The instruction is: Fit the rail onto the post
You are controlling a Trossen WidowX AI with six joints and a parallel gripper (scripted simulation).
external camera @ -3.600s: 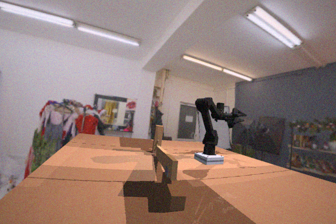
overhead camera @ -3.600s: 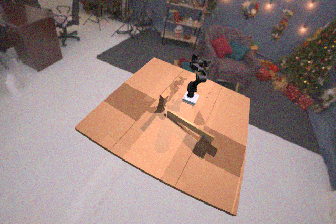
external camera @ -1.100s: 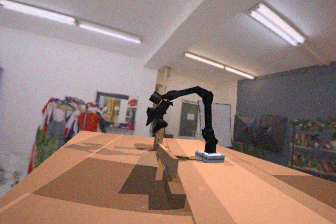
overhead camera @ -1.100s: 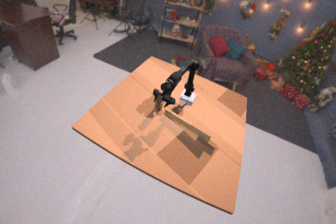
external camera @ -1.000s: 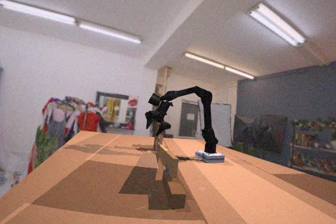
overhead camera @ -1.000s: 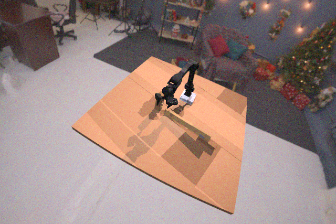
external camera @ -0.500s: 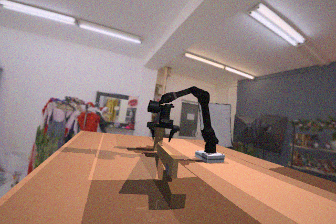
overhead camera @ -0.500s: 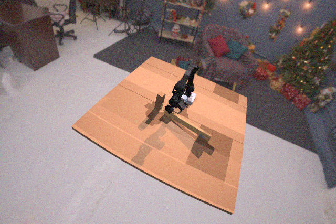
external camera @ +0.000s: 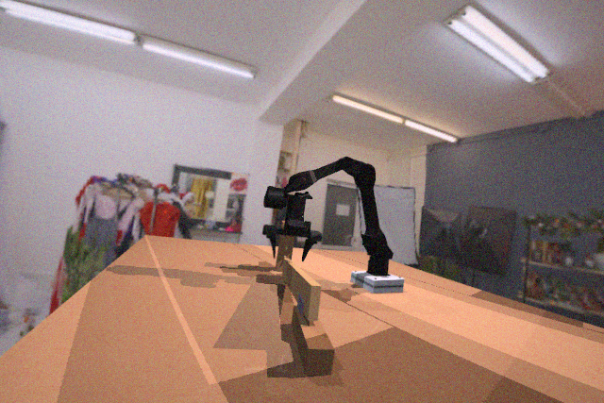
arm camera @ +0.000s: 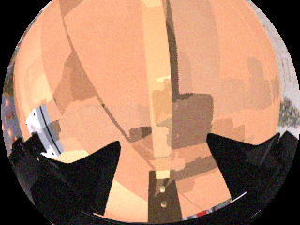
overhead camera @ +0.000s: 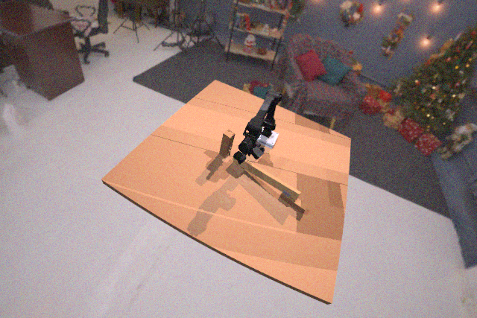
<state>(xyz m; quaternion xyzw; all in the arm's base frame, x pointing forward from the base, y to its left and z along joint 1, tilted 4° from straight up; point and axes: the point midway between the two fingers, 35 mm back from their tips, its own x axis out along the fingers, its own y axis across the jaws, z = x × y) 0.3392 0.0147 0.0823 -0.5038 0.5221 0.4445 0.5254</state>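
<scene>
Claw (overhead camera: pixel 248 156) (external camera: pixel 290 258) (arm camera: pixel 165 142) wide open, fingers spread well apart, pointing down; nothing gripped. In the exterior view the fingertips hang over the post end of the rail, one to each side of its line, both short of the tabletop (overhead camera: pixel 173 168) (external camera: pixel 194 320) (arm camera: pixel 108 70).

Bed rail (overhead camera: pixel 271 179) (external camera: pixel 302 286) (arm camera: pixel 157 70): below the claw, running lengthwise through the gap between the fingers in the wrist view. Near end down by the post; rail slopes up away from the claw to the footboard block (overhead camera: pixel 300 212) (external camera: pixel 319 357), the block being well out from the claw on the far side.

Wooden post (overhead camera: pixel 227 143) (external camera: pixel 284 248) (arm camera: pixel 164 206): upright, just beside the claw, past the rail's near end. Two pegs (arm camera: pixel 163 189) show on its face, uncovered; rail not fitted on them.

White arm base (overhead camera: pixel 274 139) (external camera: pixel 385 283) (arm camera: pixel 43 127): off to one side of the claw, on the table.
</scene>
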